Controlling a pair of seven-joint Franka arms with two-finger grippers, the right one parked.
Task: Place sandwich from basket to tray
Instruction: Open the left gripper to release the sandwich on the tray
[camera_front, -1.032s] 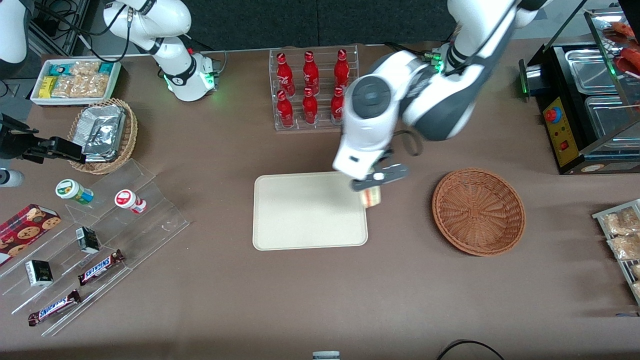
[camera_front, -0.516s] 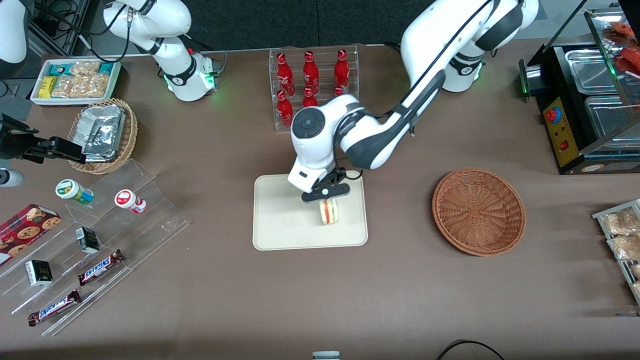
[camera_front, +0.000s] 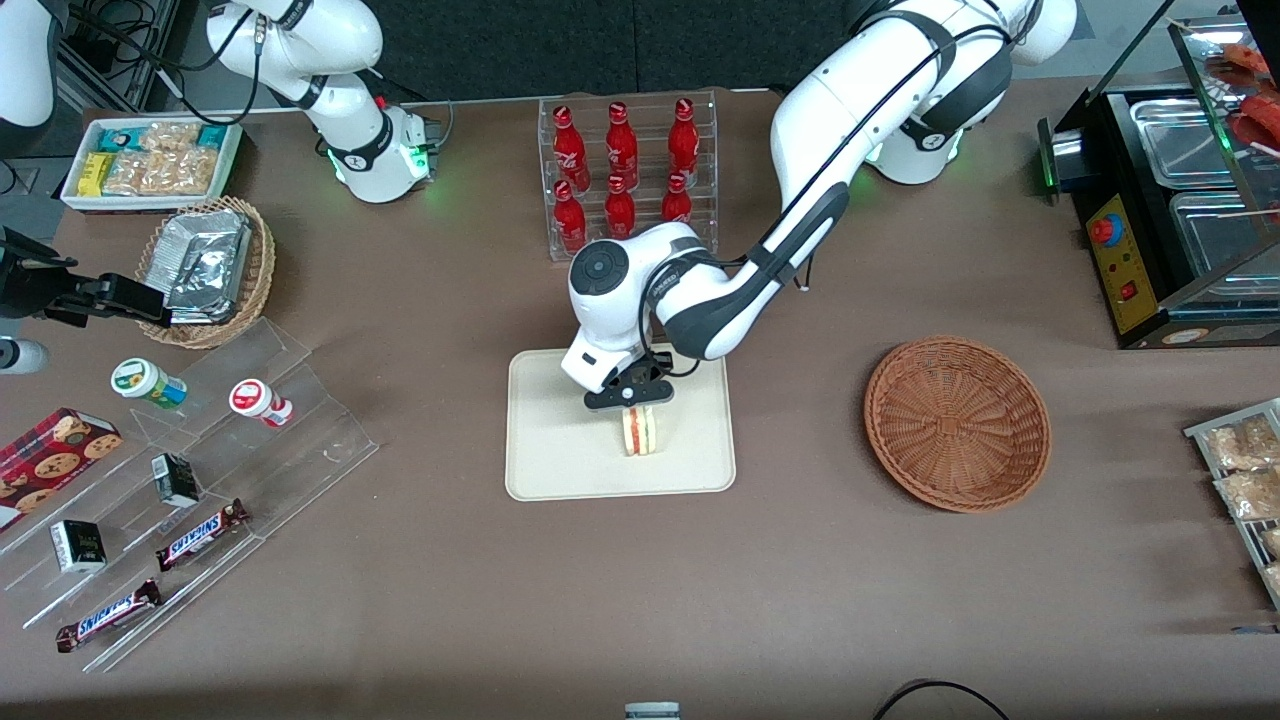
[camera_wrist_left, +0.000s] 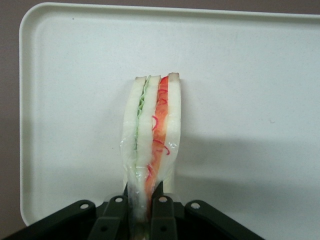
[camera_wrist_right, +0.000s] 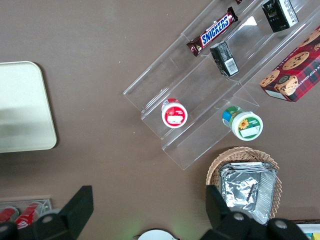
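- Since half a second ago, the sandwich (camera_front: 640, 431) and the end effector (camera_front: 632, 402) have moved a little toward the parked arm's end of the desk, and one second ago they were only at the edge of the tray (camera_front: 560, 460).
- Now the sandwich stands on its edge above the tray, with the red-orange and green layers between the pale bread slices turned to the wrist camera; I cannot tell if its lower end touches the tray.
- In the wrist view, the sandwich (camera_wrist_left: 150, 135) is held at one end by the two black fingers (camera_wrist_left: 162, 210) of the end effector (camera_wrist_left: 143, 212), which press narrow on the bread from both sides.
- The cream tray (camera_wrist_left: 250, 75) fills the space under the sandwich, and a soft shadow lies on it just beside the bread.
- The round reddish-brown basket (camera_front: 957, 422) lies on the brown desk (camera_front: 800, 600) well apart from the tray, toward the working arm's end, and nothing shows inside it.
- A clear rack with red bottles (camera_front: 622, 175) stands farther from the front camera than the tray.
- Toward the parked arm's end there is a lighter basket with silver foil packets (camera_front: 208, 268), a white bin of snack packets (camera_front: 150, 160) and a clear stepped stand (camera_front: 200, 480) with chocolate bars (camera_front: 200, 533) and small jars.
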